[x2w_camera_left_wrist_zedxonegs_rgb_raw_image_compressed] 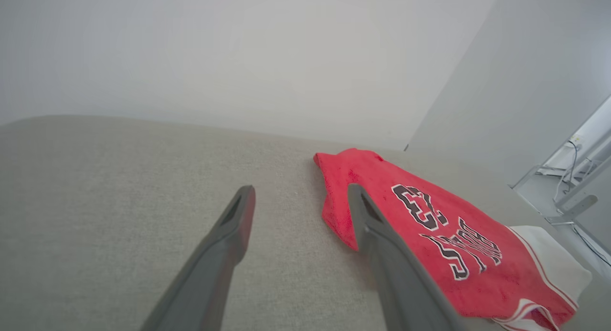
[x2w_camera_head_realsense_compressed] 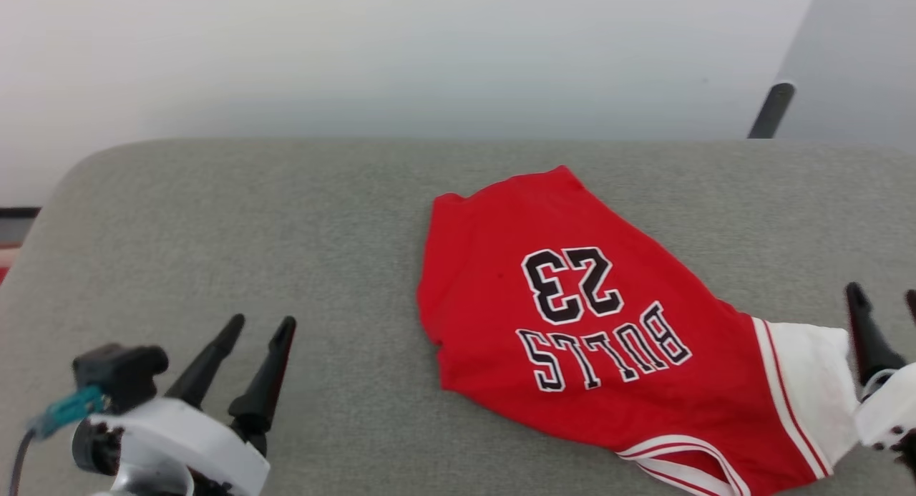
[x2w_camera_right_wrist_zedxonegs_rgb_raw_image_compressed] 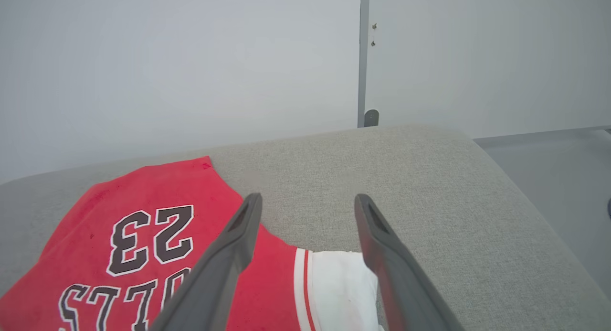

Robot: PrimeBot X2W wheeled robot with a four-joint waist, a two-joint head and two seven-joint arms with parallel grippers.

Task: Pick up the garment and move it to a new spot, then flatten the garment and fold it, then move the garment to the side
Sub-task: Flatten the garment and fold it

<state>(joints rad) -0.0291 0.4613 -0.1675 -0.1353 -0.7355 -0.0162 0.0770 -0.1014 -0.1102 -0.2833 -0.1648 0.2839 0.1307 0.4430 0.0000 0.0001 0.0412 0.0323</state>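
Observation:
The garment (x2w_camera_head_realsense_compressed: 594, 324), a red jersey with black "BULLS" and "23" lettering, lies spread on the grey cushion, its print upside down in the head view. One white sleeve (x2w_camera_head_realsense_compressed: 812, 381) with red-white trim points right. My right gripper (x2w_camera_head_realsense_compressed: 882, 293) hovers open just beside that sleeve, nothing between its fingers. In the right wrist view the right gripper (x2w_camera_right_wrist_zedxonegs_rgb_raw_image_compressed: 309, 198) stands open over the sleeve (x2w_camera_right_wrist_zedxonegs_rgb_raw_image_compressed: 343, 283) and the garment (x2w_camera_right_wrist_zedxonegs_rgb_raw_image_compressed: 143, 216). My left gripper (x2w_camera_head_realsense_compressed: 261, 324) is open and empty over bare cushion, well left of the garment. The left wrist view has the left gripper (x2w_camera_left_wrist_zedxonegs_rgb_raw_image_compressed: 301, 190) with the garment (x2w_camera_left_wrist_zedxonegs_rgb_raw_image_compressed: 429, 235) to its right.
The grey upholstered cushion (x2w_camera_head_realsense_compressed: 250, 217) has rounded far corners and a wide bare stretch on its left half. A pale wall stands behind it. A dark post (x2w_camera_head_realsense_compressed: 771, 109) rises at the back right. Floor (x2w_camera_right_wrist_zedxonegs_rgb_raw_image_compressed: 549, 164) drops away beyond the cushion's right edge.

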